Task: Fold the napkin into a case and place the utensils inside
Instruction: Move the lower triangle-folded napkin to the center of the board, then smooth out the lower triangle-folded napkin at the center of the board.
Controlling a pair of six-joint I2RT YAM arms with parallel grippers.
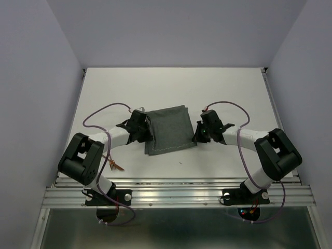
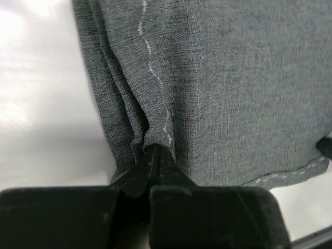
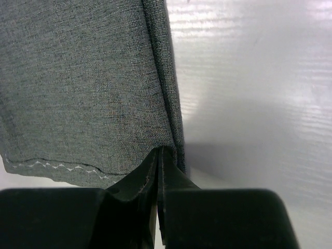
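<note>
The grey-green napkin [image 1: 169,129] lies folded in layers at the table's middle. My left gripper [image 1: 147,136] is shut on its left edge; in the left wrist view the cloth [image 2: 218,88] puckers where the gripper [image 2: 154,150] pinches it. My right gripper [image 1: 197,136] is shut on the napkin's right edge, and the right wrist view shows that gripper [image 3: 161,151] pressed together on the layered fold [image 3: 78,88]. A copper-brown fork [image 1: 115,165] lies near the front left, partly hidden behind my left arm. Another copper-brown utensil is partly in view beside the fork.
White table [image 1: 171,88] with a raised rim on both sides and grey walls around it. Purple cables [image 1: 104,110] loop above each arm. The metal rail [image 1: 176,194] with the arm bases runs along the near edge.
</note>
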